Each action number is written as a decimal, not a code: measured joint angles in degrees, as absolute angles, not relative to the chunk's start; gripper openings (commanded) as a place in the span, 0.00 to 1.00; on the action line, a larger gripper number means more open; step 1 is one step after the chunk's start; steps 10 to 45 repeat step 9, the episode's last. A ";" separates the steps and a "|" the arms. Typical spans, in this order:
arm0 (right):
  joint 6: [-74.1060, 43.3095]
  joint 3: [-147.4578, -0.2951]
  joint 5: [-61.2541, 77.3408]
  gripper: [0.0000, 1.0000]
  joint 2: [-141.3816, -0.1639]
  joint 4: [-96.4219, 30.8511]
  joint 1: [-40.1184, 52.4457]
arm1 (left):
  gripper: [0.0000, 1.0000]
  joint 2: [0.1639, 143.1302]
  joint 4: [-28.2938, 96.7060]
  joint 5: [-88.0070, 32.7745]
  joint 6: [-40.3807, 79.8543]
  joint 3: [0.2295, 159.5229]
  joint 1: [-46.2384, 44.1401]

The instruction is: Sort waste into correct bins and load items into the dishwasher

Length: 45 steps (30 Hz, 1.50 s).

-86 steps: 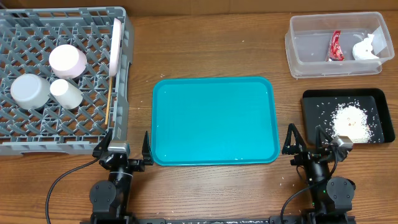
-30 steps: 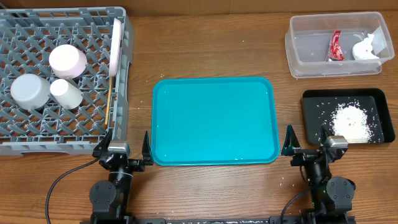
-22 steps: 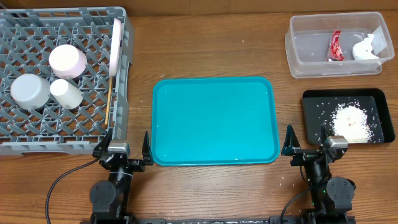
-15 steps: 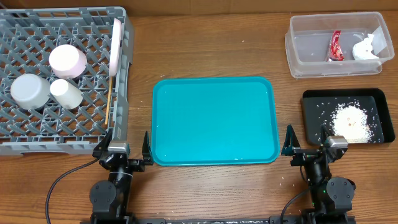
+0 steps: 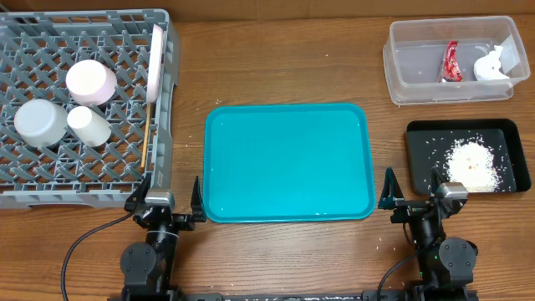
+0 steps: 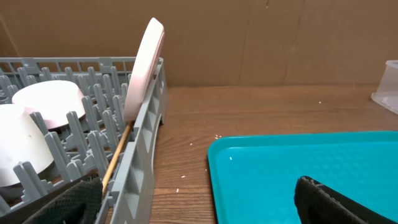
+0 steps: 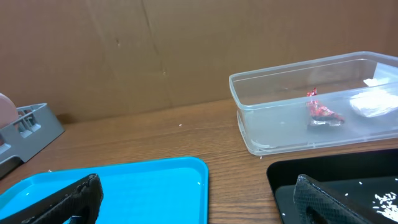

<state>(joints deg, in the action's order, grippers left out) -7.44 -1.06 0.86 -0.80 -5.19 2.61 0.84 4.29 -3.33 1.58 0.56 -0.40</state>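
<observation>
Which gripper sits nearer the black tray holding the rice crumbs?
Right. The right gripper rests open just off the near-left corner of the black tray. The left gripper sits off the near-left corner of the teal tray, by the grey rack.

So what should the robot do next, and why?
I'd guess: stop, left end effector and right end effector open and empty. Nothing seems left to sort: the teal tray is bare, the red wrapper and napkin lie in the clear tub, the rice is in the black tray, and the plate, white bowl, pink bowl, cup and chopsticks sit in the grey rack.
</observation>
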 measured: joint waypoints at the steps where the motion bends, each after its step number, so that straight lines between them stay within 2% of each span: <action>1: -7.46 -1.06 0.86 1.00 -0.80 -5.17 2.61 | 1.00 0.84 4.29 -3.33 1.58 0.56 -0.40; 45: -7.44 -1.06 0.86 1.00 -0.80 -5.15 2.61 | 1.00 0.84 4.29 -3.33 1.58 0.56 -0.40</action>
